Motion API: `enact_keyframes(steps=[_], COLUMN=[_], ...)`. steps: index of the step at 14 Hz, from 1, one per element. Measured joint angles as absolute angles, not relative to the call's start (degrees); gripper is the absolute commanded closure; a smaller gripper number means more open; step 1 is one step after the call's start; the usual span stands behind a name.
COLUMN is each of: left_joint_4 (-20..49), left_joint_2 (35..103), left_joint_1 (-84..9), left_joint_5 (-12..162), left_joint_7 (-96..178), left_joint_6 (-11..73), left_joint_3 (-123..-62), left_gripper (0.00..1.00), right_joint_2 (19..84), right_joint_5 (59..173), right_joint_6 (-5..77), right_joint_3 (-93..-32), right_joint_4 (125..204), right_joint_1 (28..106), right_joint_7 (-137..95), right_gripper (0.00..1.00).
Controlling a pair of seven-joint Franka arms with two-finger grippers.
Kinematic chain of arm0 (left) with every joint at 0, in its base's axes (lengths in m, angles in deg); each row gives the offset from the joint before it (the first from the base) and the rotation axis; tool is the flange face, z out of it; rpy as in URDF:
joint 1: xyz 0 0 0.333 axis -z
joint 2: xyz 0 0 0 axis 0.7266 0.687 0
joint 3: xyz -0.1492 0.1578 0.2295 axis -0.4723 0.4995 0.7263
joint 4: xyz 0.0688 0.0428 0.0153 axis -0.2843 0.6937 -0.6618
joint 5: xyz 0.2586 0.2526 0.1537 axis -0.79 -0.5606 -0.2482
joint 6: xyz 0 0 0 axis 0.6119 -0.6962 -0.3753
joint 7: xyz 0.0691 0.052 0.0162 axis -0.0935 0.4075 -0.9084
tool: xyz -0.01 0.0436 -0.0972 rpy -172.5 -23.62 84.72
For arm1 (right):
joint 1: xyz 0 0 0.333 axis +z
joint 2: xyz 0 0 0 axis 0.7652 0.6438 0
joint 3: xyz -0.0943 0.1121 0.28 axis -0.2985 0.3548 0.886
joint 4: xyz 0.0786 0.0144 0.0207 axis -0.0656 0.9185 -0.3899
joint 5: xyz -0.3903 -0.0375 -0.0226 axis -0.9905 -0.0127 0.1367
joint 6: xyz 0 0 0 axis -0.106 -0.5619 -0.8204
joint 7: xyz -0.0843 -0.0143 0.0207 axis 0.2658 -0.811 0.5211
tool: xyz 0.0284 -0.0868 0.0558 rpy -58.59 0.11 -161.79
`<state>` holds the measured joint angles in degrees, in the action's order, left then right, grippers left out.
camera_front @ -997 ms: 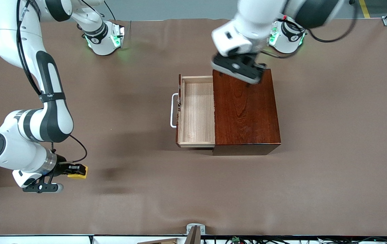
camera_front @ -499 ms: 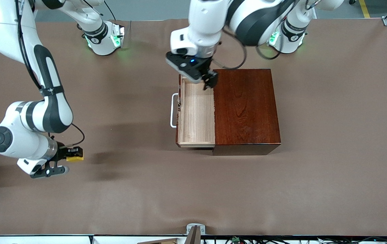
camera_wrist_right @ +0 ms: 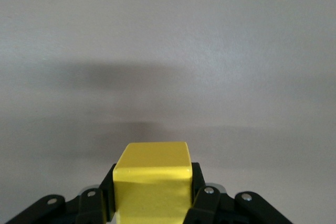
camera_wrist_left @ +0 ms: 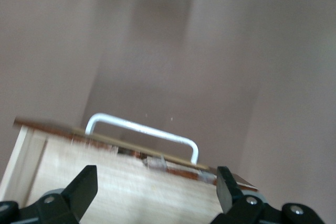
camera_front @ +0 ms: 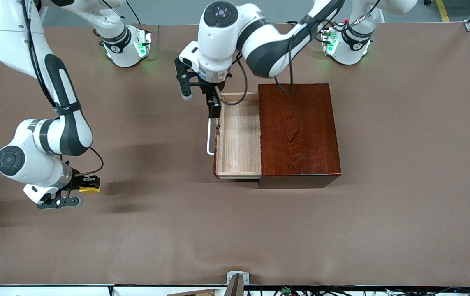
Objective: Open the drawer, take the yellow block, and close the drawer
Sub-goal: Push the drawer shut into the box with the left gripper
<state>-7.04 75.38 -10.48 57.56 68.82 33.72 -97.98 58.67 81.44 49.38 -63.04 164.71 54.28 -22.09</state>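
Since a second ago our left gripper has swung off the box to the drawer front's far end, fingers spread, above the handle. Our right gripper clamps the yellow block over the table's right-arm end. We risk snagging the handle and skewing the drawer while pushing it shut.

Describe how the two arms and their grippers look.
Both arms have glossy white shells with black joint bands, and thin black cables loop along them. The bases glow green. The left gripper has black fingers under a white wrist. The right gripper is black too, with a black camera bracket beside it.
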Motion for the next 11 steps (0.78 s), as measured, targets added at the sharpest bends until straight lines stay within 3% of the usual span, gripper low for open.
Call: enact_keyframes(steps=[8,11], left_joint_4=[-7.67,-7.89], left_joint_2=[85.16,85.43], left_joint_1=[-10.11,-9.80], left_joint_5=[55.01,54.72], left_joint_7=[83.26,83.27], left_joint_6=[42.91,42.93], left_joint_3=[-95.90,-95.35], left_gripper=[0.00,0.00], right_joint_2=[60.66,61.80], right_joint_5=[81.44,81.50], right_joint_6=[52.66,55.43], right_joint_3=[-63.15,-63.15], right_joint_4=[167.69,167.91], right_joint_1=[52.48,51.98], right_joint_7=[-19.71,-19.14], right_gripper=[0.88,0.73])
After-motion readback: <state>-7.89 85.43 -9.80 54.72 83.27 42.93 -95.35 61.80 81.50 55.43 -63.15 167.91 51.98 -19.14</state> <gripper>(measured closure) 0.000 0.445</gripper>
